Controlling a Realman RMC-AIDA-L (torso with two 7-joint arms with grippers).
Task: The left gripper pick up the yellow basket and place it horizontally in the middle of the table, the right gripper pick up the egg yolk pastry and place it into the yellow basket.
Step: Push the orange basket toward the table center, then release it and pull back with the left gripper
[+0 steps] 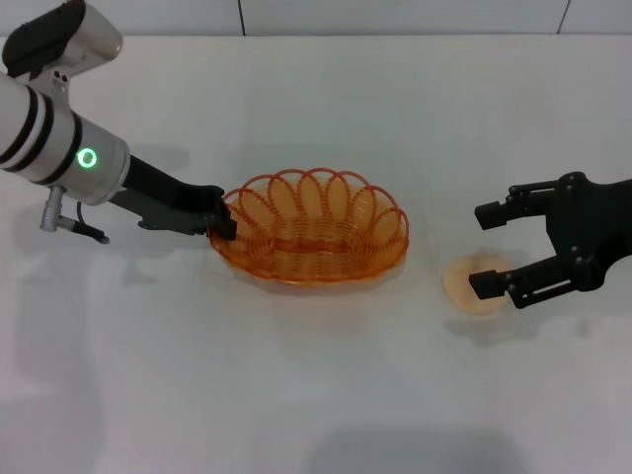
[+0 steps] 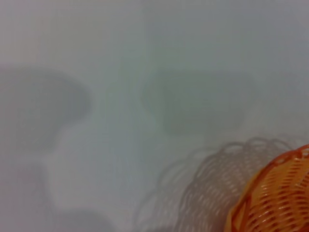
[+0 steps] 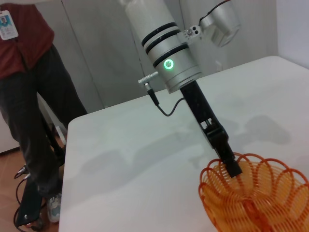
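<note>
A: What's the biggest thing in front of the robot?

B: The white counter (image 1: 326, 395); it fills nearly the whole head view. In the right wrist view, a person in a dark red top (image 3: 24, 72) stands on the floor beyond its left edge.

A: And what's on it?

B: The yellow basket (image 1: 314, 229), an oval of orange-yellow wire with a looped rim, sitting lengthwise across the middle of the counter. It looks level, base down.

A: Is the left arm on it?

B: Yes. The left end effector (image 1: 223, 223) is at the basket's left end, its 2 black fingers closed onto the rim loops there. The right wrist view shows it too, the fingers (image 3: 231, 164) pinching the rim from above and the green ring light (image 3: 168, 64) glowing on the silver section. The left wrist view catches only a corner of the basket and its shadow on the counter.

A: The right side?

B: The right end effector (image 1: 486, 249) is raised well above the counter, well to the basket's right, spread wide above the egg yolk pastry (image 1: 472, 286). The near fingertip overlaps the pastry's edge in the head view but doesn't touch it.

A: So where is the pastry?

B: Flat on the counter, right of the basket and apart from it, small, round and pale tan.
</note>
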